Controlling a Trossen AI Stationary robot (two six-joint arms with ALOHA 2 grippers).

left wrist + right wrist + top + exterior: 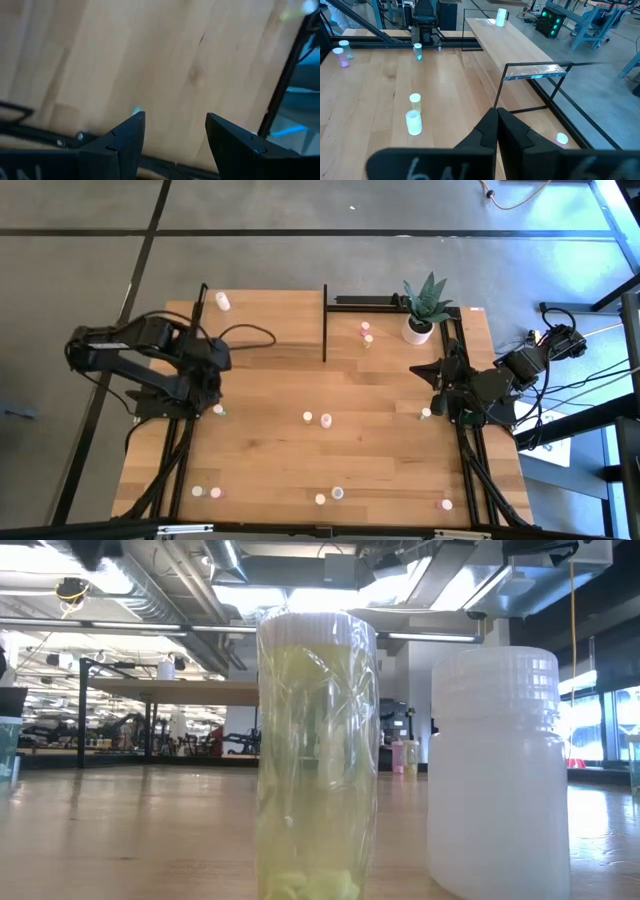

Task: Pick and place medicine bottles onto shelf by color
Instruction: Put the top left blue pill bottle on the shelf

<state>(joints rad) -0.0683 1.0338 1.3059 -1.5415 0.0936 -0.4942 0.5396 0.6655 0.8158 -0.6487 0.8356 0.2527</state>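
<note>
Small medicine bottles stand scattered on the wooden table: a white one [413, 122] and a yellow one [415, 100] mid-table, a green one [218, 411] by the left arm, pink ones [215, 493] near the front edge. On the shelf [280, 315] along the far edge stands a white bottle [222, 302]; a pink one [364, 330] stands on the table to the right of the shelf. My left gripper [175, 135] points down over bare wood, open, with nothing between its fingers. My right gripper [497, 125] hangs shut and empty at the table's right side.
A potted plant [425, 305] stands at the table's far right corner. Thin black posts [325, 320] rise at the shelf. In the low view a yellowish bottle [315, 755] and a white bottle [495, 770] stand close to the camera.
</note>
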